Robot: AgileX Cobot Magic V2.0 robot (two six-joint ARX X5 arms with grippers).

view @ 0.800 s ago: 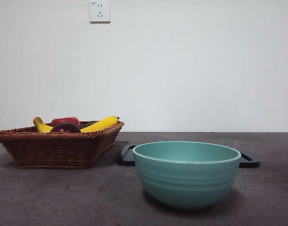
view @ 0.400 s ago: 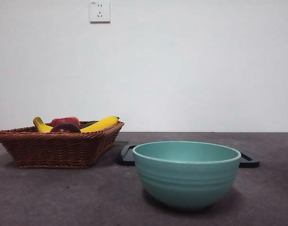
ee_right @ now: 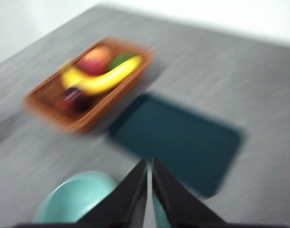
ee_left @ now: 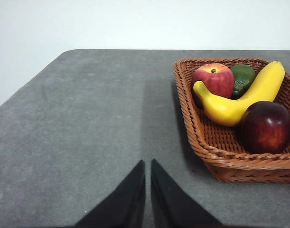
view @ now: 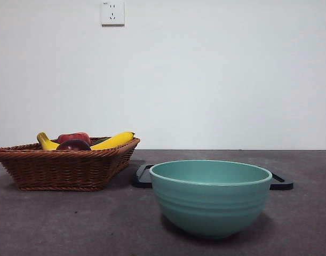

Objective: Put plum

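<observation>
Even, soft light; faint shadows under the teal ceramic bowl (view: 211,196) and brown wicker basket (view: 64,166). Right wrist view is heavily motion-blurred.

The basket (view: 66,162), the teal bowl (view: 211,197) and the dark tray (view: 283,183) each appear very slightly further left in the front view

We see the basket (view: 66,168) at left on the surface (view: 72,224), holding plum (view: 73,145), banana (view: 113,141) and apple (view: 73,137); the bowl (view: 211,197) stands right, before the tray (view: 281,182).
</observation>
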